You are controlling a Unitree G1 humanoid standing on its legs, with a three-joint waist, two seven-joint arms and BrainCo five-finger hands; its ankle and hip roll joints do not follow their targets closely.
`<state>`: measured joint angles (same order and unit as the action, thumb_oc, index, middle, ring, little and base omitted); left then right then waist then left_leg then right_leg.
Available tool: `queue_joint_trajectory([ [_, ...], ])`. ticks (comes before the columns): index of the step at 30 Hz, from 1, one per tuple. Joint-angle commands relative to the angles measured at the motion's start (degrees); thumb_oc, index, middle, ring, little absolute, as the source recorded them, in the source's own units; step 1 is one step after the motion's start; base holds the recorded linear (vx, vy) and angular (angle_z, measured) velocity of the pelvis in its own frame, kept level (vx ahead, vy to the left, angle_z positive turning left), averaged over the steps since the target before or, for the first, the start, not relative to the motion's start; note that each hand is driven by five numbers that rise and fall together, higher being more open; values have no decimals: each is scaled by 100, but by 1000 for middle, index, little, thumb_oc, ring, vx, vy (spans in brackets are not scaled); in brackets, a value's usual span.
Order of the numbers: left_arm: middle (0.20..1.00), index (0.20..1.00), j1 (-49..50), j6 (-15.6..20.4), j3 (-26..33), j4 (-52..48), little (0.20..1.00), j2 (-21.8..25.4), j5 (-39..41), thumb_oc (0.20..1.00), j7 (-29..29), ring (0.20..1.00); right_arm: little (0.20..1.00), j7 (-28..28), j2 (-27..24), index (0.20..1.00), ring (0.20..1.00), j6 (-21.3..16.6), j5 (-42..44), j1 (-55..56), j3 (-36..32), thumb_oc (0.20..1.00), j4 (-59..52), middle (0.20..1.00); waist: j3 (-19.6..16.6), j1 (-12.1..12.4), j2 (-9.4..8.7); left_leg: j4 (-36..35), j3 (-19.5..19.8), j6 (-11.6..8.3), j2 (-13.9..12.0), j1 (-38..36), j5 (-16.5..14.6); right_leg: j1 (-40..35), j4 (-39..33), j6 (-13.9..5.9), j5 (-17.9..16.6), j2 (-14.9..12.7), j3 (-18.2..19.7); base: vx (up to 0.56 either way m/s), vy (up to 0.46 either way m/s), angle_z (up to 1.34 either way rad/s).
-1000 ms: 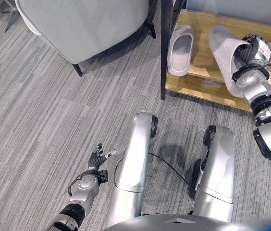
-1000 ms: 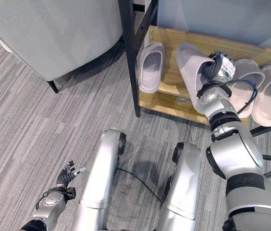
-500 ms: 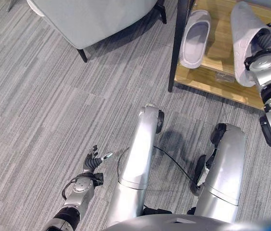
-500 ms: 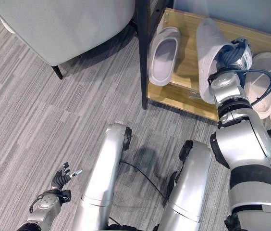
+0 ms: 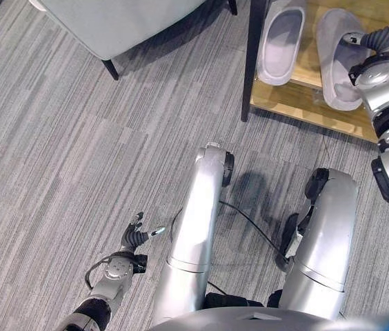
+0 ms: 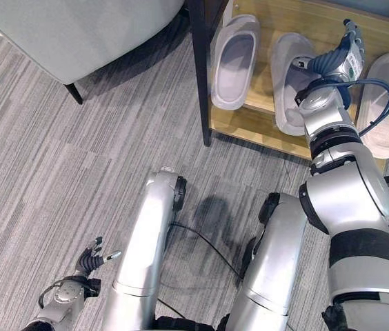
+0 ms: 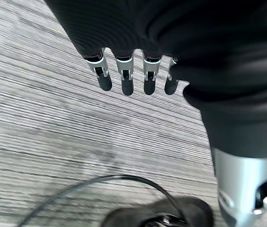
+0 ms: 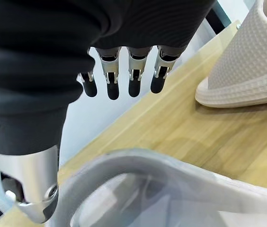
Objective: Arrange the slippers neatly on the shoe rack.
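Two grey slippers lie side by side, soles down, on the wooden shelf (image 6: 263,79) of the shoe rack: one (image 6: 234,61) at the shelf's left end, the other (image 6: 287,83) just right of it. My right hand (image 6: 334,61) hovers over the right edge of the second slipper with its fingers (image 8: 112,85) straight and holding nothing. The slipper's grey rim (image 8: 143,163) shows just below them. Two beige slippers (image 6: 386,103) lie farther right on the same shelf. My left hand (image 5: 134,240) hangs open low over the carpet.
A black rack post (image 5: 253,62) stands at the shelf's left front corner. A grey upholstered chair (image 5: 132,17) on dark legs stands to the left of the rack. Striped grey carpet covers the floor.
The second grey slipper, held tilted on its edge by my right hand before, now lies flat on the shelf and the hand has let go. The camera has shifted.
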<state>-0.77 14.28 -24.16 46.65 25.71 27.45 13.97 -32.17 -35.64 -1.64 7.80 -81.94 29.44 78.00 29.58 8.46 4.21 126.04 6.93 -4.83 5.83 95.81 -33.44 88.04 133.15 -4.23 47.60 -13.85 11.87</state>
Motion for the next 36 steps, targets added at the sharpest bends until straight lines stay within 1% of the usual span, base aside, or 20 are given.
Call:
queue_joint_trajectory([
  [1, 1000, 1000, 106, 156, -128, -262, 1000, 34, -198, 1000, 197, 1000, 1000, -339, -27, 1000, 1000, -464, 386, -470, 34, 1000, -340, 1000, -19, 172, 188, 581, -39, 522, -142, -585, -1344, 14, -108, 428, -835, 4, 471, -31, 30, -2],
  [3, 1000, 1000, 181, 232, -17, -529, 1000, 19, -125, 1000, 291, 1000, 1000, -552, 130, 1000, 1000, -705, 603, -92, -302, 1000, -1002, 1000, -3, 145, 190, 579, -58, 519, -137, -585, -1339, -4, -127, 438, -822, -11, 440, -17, 7, -1],
  [4, 1000, 1000, 270, 290, 37, -828, 1000, 41, -79, 1000, 303, 1000, 1000, -750, 188, 1000, 1000, -829, 581, 201, -529, 1000, -1539, 1000, 12, 120, 197, 597, -67, 514, -148, -585, -1352, 21, -142, 428, -834, -6, 435, 0, 0, 0],
  [5, 1000, 1000, 278, 287, 37, -836, 1000, 49, -80, 1000, 305, 1000, 1000, -759, 188, 1000, 1000, -818, 572, 222, -543, 1000, -1562, 1000, 11, 124, 192, 600, -67, 514, -149, -585, -1352, 21, -139, 428, -834, -4, 436, -45, -4, -2],
  [6, 1000, 1000, 371, 299, -36, -1119, 1000, 105, -191, 1000, 301, 1000, 1000, -982, 240, 1000, 1000, -1020, 677, 567, -990, 1000, -2106, 1000, 16, 88, 207, 615, -85, 530, -169, -585, -1362, 71, -149, 439, -838, 20, 421, -33, -12, -2],
  [8, 1000, 1000, 423, 286, -85, -1133, 1000, 125, -373, 1000, 343, 1000, 1000, -1070, 302, 1000, 1000, -1103, 731, 959, -1363, 1000, -2494, 1000, 18, 48, 182, 640, -84, 538, -185, -585, -1371, 94, -121, 437, -858, 53, 413, -35, -16, -12],
  [12, 1000, 1000, 444, 308, -39, -991, 1000, 46, -505, 1000, 398, 1000, 1000, -1265, 311, 1000, 1000, -1138, 390, 1467, -1710, 1000, -2925, 1000, 18, -23, 157, 651, -72, 529, -174, -585, -1357, 78, -103, 417, -847, 83, 404, -13, -18, -7],
  [16, 1000, 1000, 553, 302, 46, -932, 1000, 39, -582, 1000, 437, 1000, 1000, -1393, 335, 1000, 1000, -1197, 281, 1812, -2048, 1000, -3407, 1000, 17, -50, 141, 641, -65, 512, -170, -585, -1319, 91, -82, 432, -843, 91, 399, -18, -24, -1],
  [20, 1000, 1000, 529, 288, 118, -748, 1000, 13, -629, 1000, 432, 1000, 1000, -1368, 463, 1000, 1000, -1231, 208, 1992, -2168, 1000, -3647, 1000, 17, -65, 120, 659, -33, 498, -160, -585, -1306, 94, -60, 446, -840, 109, 359, -20, -28, 0],
  [23, 1000, 1000, 414, 306, 171, -671, 1000, -22, -633, 1000, 446, 1000, 1000, -1218, 630, 1000, 1000, -1205, 135, 2194, -2191, 1000, -3821, 1000, 16, -109, 99, 670, -3, 469, -152, -585, -1271, 82, -58, 409, -860, 116, 340, -14, -21, 0],
  [25, 1000, 1000, 355, 327, 148, -652, 1000, -14, -627, 1000, 415, 1000, 1000, -1164, 686, 1000, 1000, -1293, 208, 2234, -2221, 1000, -3806, 1000, 17, -124, 99, 665, -7, 445, -152, -585, -1252, 92, -36, 407, -865, 131, 348, -22, -33, 0],
  [30, 1000, 1000, 403, 325, 88, -638, 1000, -30, -668, 1000, 376, 1000, 1000, -1064, 858, 1000, 1000, -1351, 280, 2565, -2291, 1000, -3934, 1000, 19, -177, 75, 685, -4, 441, -158, -585, -1255, 120, 4, 430, -895, 185, 335, -17, -29, 0],
  [31, 1000, 1000, 380, 310, 94, -555, 1000, -46, -688, 1000, 379, 1000, 1000, -1047, 898, 1000, 1000, -1462, 361, 2683, -2379, 1000, -3980, 1000, 20, -201, 58, 677, -10, 445, -157, -585, -1243, 114, 13, 437, -898, 192, 317, -31, -38, 0],
  [36, 1000, 1000, 320, 291, 134, -344, 1000, -126, -742, 1000, 395, 1000, 1000, -996, 1056, 1000, 1000, -1552, 480, 2932, -2533, 1000, -4022, 1000, 19, -256, 59, 718, -4, 449, -115, -585, -1255, 58, 56, 402, -900, 254, 341, -6, -7, 0],
])
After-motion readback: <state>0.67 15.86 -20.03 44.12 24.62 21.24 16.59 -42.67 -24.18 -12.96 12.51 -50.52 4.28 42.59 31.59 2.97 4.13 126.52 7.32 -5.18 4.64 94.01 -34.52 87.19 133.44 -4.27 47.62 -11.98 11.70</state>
